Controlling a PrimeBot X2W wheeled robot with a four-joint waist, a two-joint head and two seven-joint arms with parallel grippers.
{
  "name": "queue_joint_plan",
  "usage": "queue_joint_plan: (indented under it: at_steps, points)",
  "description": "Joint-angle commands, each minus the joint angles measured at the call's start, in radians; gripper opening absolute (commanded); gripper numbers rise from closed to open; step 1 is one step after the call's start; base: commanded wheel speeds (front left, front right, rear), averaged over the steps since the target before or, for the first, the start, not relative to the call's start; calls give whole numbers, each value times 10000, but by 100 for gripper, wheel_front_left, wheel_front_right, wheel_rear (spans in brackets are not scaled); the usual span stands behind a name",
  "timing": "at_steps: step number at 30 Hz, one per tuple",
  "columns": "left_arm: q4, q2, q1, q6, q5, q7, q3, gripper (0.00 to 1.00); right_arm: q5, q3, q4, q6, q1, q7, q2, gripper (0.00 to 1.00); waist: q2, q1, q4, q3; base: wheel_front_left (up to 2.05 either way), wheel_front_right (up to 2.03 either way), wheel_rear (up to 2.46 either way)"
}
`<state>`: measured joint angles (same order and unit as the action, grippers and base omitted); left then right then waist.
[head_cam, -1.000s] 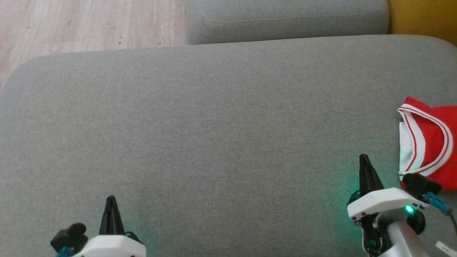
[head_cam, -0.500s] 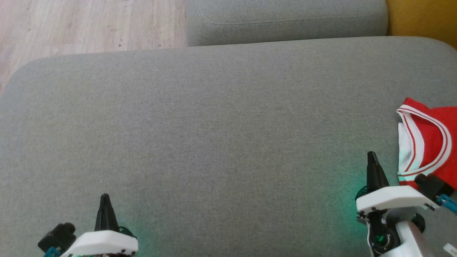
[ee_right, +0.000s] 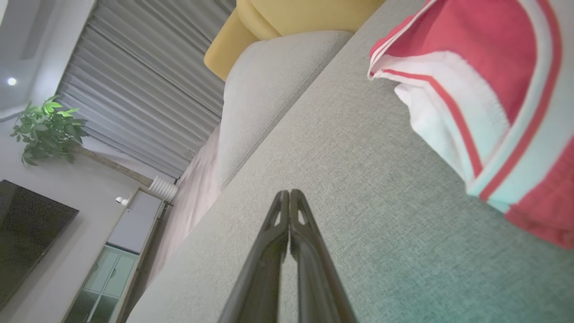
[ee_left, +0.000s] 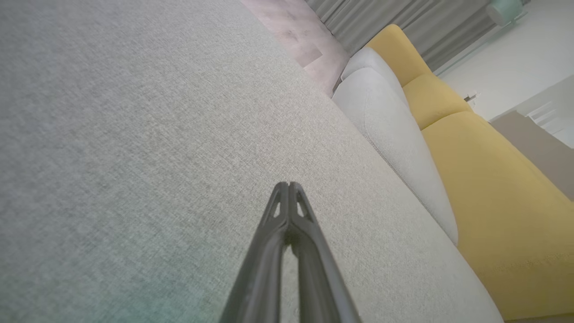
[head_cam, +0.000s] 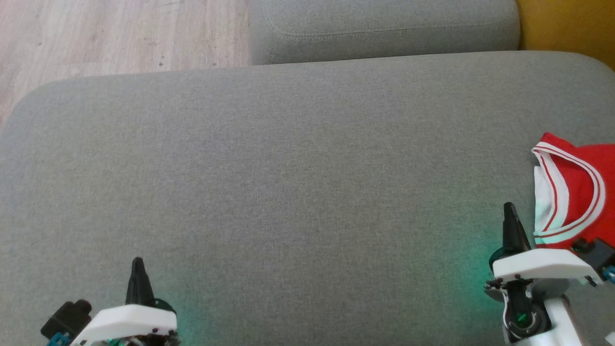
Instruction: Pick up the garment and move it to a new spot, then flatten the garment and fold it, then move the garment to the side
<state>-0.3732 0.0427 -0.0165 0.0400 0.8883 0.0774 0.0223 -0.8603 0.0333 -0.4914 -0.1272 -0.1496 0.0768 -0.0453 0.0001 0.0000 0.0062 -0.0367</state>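
Right gripper edged nearer garment — shut, empty.

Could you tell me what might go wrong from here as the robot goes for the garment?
1. The right gripper is shut beside the red and white jersey. Unless it opens first, it may only push the cloth.
2. The jersey lies at the head view's right edge, partly out of frame, so a grasp could be poorly aimed.

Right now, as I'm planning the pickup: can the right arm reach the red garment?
Probably yes. The right end effector is close beside the red garment, only bare grey cushion between them; its jaws are shut and must open first.
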Motion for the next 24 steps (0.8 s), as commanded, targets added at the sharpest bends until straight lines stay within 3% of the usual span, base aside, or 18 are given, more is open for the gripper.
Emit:
queue_joint_plan:
  at_steps: [1,24]
  points:
    - [388,39,-473,78,303,-88,-304,0,-333,-53,449,-18,-147,-91,-36,0,-1,0,-2,9,0,0,0]
    - [698,52,-627,367,2710,-721,-672,0,-2826,247,1152,-24,49,-722,-40,0,-1,0,-23,123,0,0,0]
